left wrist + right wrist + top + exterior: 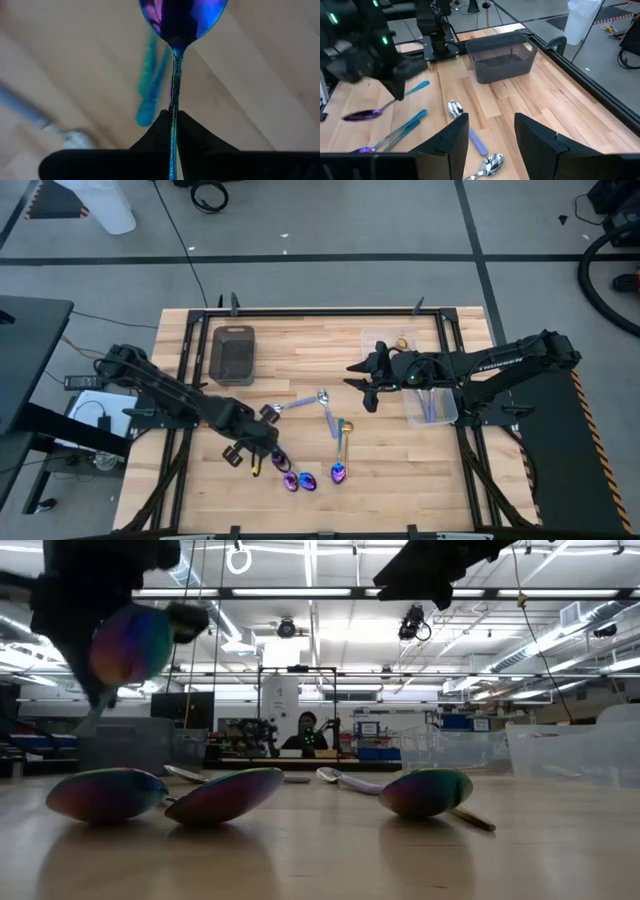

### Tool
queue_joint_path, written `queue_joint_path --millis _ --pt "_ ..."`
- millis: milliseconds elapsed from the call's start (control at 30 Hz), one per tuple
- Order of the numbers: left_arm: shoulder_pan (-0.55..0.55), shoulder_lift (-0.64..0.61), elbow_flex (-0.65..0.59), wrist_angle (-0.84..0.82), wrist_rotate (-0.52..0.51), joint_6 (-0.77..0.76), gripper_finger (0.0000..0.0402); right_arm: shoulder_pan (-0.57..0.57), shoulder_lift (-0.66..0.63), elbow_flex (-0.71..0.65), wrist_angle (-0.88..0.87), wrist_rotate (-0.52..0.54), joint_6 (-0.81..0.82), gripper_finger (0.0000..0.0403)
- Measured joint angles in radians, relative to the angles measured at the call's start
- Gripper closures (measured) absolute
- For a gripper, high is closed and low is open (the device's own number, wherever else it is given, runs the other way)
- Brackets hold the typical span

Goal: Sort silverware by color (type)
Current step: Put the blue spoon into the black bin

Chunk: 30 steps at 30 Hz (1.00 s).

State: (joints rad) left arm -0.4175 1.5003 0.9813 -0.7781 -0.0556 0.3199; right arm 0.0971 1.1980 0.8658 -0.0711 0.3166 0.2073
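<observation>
My left gripper (270, 446) hovers over the table's near left part, shut on an iridescent purple-blue spoon (281, 461) whose bowl (130, 645) hangs above the wood. More iridescent spoons (300, 480) and one more (338, 473) lie flat on the near table, showing up close in the low view (225, 795). Two silver spoons (300, 403) lie at mid-table, next to a gold one (347, 426). My right gripper (490, 135) is open above mid-table, right of the silver spoons, touching nothing. My left gripper pinches the iridescent spoon's slim handle (174, 100) around its middle between its two shut fingers (197, 137). The bowl (182, 15) sticks out ahead of the fingertips and the teal handle end (422, 85) behind them. The spoon is lifted clear of the table, tilted.
A dark grey tray (233, 353) stands on the far left of the table. One clear container (390, 340) sits at the far right, another (432, 405) under my right arm with slim pieces inside. Bare wood lies between the tray and the containers.
</observation>
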Motion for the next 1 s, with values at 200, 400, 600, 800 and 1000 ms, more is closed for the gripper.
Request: queue_joint_path --millis 200,400,600,800,1000 --pt "0.0 -0.126 0.0 -0.009 -0.105 -0.074 0.0385 -0.002 0.0 0.0 -0.004 0.001 -0.001 0.0234" --pt "0.016 -0.262 -0.022 -0.015 -0.22 -0.104 0.0385 -0.003 0.0 0.0 -0.004 0.003 -0.001 0.0234" --pt "0.089 -0.408 -0.024 -0.021 -0.336 -0.198 0.0385 -0.003 0.0 0.0 -0.005 0.003 -0.001 0.0234" --pt "0.221 -0.527 -0.024 -0.051 -0.468 -0.385 0.0385 -0.003 0.0 0.0 -0.004 0.003 -0.001 0.0234" --pt "0.406 -0.562 -0.024 -0.107 -0.546 -0.616 0.0375 -0.003 0.0 0.0 -0.004 0.004 -0.001 0.0234"
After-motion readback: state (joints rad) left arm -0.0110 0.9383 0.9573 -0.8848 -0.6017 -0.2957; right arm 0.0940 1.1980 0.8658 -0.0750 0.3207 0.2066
